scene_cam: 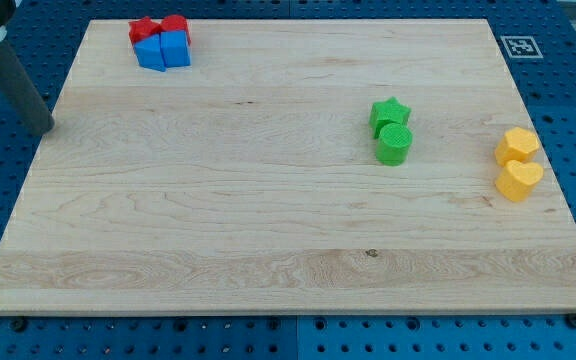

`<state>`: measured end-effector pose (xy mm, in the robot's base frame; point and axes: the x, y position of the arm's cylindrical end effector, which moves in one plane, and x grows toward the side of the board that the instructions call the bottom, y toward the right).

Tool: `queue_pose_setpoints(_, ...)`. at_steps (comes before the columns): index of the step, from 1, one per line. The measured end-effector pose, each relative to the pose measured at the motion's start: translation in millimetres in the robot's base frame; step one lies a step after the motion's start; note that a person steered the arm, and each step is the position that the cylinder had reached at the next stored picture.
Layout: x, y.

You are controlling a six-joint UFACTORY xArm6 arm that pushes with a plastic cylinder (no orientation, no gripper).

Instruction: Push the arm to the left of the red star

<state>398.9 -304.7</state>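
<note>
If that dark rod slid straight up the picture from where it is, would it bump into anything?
Probably not. My tip sits at the board's left edge, well left of the red star cluster; straight up looks free, though depth is uncertain.

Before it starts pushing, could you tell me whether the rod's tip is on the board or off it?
Off it: my tip sits just past the board's left edge, well below-left of the red star.

Wooden board [268, 220] under red, blue, green, yellow blocks.
</note>
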Motion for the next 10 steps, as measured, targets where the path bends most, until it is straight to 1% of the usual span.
queue_pose_setpoints(1, -19, 0)
queue_pose_setpoints(2, -48, 0)
queue_pose_setpoints(4, -65, 0)
queue_pose_setpoints(5, -96, 1)
queue_pose_setpoints(6, -136, 1)
queue_pose_setpoints(7, -170, 10)
queue_pose_setpoints(9, -173, 12)
queue_pose_setpoints(10, -173, 28)
